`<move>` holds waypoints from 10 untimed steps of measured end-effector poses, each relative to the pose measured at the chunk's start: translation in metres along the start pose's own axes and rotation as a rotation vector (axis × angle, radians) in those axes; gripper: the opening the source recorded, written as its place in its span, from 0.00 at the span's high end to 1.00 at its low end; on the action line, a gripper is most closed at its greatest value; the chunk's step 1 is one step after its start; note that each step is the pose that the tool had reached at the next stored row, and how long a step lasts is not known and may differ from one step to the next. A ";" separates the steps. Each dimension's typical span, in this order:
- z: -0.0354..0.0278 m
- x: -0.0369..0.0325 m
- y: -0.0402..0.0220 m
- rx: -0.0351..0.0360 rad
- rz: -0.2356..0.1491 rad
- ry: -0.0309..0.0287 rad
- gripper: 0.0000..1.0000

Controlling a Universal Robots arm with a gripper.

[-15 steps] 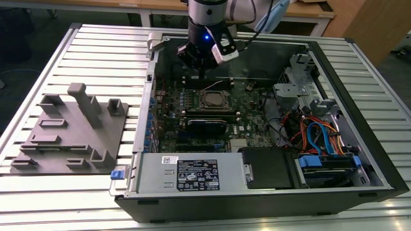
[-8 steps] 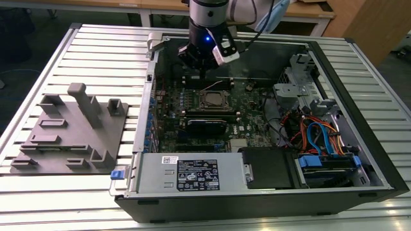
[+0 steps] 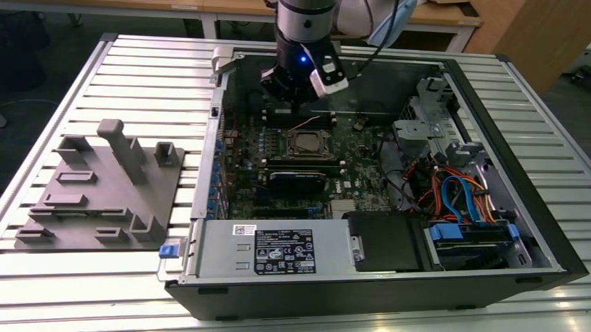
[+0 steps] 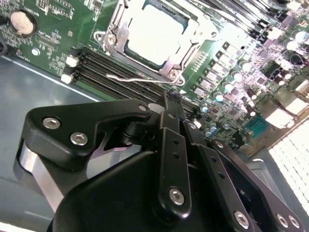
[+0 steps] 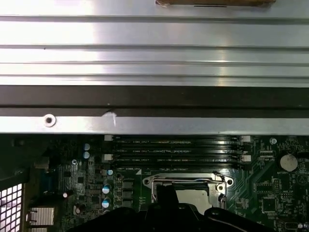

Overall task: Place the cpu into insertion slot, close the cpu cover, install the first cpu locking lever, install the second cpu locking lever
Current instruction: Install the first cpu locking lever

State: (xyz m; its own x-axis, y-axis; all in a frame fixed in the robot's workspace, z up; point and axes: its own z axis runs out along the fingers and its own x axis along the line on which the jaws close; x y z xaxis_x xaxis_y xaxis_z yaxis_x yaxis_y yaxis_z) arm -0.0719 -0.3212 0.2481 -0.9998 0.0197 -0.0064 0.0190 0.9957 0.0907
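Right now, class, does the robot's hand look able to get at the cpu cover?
Probably yes. The hand hangs just above the board beside the cpu cover, the case lies open on top, and nothing stands between them in the second wrist view.

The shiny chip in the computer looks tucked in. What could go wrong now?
1. A thin silver lever sticks out over the black memory slots and seems not hooked down, so the cpu cover may not be pressing firmly on the cpu.
2. The tool hangs close above the board, near small round capacitors. A sideways slip might knock them or bend that lever.
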 end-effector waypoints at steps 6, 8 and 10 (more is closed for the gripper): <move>0.0045 -0.0020 -0.0003 -0.0002 0.010 -0.0010 0.90; 0.0046 -0.0020 -0.0004 0.0000 0.010 -0.0008 0.90; 0.0055 -0.0020 -0.0005 -0.0002 0.010 -0.0009 0.90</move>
State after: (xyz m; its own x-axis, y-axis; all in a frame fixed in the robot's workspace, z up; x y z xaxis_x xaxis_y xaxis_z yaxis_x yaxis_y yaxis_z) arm -0.0699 -0.3212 0.2426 -0.9995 0.0295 -0.0064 0.0288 0.9954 0.0910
